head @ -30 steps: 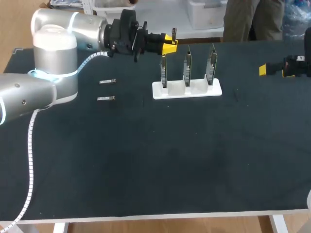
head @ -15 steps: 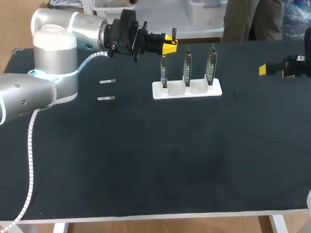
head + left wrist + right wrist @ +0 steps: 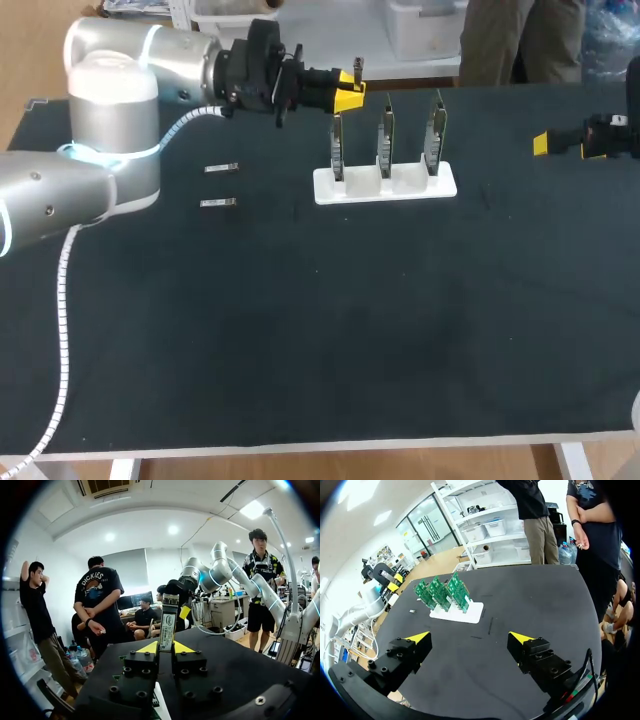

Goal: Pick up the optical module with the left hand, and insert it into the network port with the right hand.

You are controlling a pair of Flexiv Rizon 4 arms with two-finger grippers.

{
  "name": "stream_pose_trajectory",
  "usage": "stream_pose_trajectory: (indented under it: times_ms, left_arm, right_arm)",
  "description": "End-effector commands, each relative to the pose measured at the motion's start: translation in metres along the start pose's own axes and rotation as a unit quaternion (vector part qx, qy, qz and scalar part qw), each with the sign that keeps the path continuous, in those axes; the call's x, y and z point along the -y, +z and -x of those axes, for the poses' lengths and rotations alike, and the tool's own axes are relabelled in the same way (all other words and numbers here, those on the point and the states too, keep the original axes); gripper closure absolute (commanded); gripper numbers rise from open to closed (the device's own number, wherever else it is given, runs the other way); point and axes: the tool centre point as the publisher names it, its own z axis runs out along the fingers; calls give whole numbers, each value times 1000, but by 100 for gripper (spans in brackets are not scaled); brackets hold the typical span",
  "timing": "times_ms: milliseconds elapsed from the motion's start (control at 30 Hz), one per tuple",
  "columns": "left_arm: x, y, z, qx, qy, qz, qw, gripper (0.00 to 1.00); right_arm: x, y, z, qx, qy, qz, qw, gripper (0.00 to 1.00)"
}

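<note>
My left gripper [image 3: 350,90] hovers above the table's back, just behind the left end of the white stand [image 3: 385,184], and is shut on a silver optical module [image 3: 357,68] that sticks upward. In the left wrist view the optical module [image 3: 168,623] stands clamped between the yellow tips of the left gripper [image 3: 165,647]. The stand carries three upright green circuit boards [image 3: 385,135] with the network ports. My right gripper [image 3: 545,143] is at the far right edge of the table. In the right wrist view the right gripper [image 3: 470,637] is wide open and empty, with the boards [image 3: 442,595] well ahead of it.
Two more small silver modules [image 3: 219,169] [image 3: 217,203] lie on the black table [image 3: 330,330] left of the stand. The left arm's white cable [image 3: 62,300] hangs along the table's left side.
</note>
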Motion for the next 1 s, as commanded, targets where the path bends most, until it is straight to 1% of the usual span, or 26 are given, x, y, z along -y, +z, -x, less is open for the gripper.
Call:
stream_pose_trajectory:
  times_ms: [33, 500, 567, 667, 900, 1000]
  left_arm:
    - [-3, 0, 0, -1, 0, -3, 1000, 100]
    - [-3, 0, 0, -1, 0, -3, 1000, 100]
    - [-3, 0, 0, -1, 0, -3, 1000, 100]
    - [-3, 0, 0, -1, 0, -3, 1000, 100]
    - [-3, 0, 0, -1, 0, -3, 1000, 100]
    - [-3, 0, 0, -1, 0, -3, 1000, 100]
  right_arm:
    - [0, 0, 0, 0, 0, -1, 1000, 0]
    - [0, 0, 0, 0, 0, -1, 1000, 0]
    - [0, 2, 2, 1, -6, 6, 1000, 0]
    - [-4, 7, 13, 4, -24, 26, 999, 0]
    - [-26, 15, 54, 11, -92, 41, 995, 0]
    - [-38, 18, 63, 9, -114, 48, 992, 0]
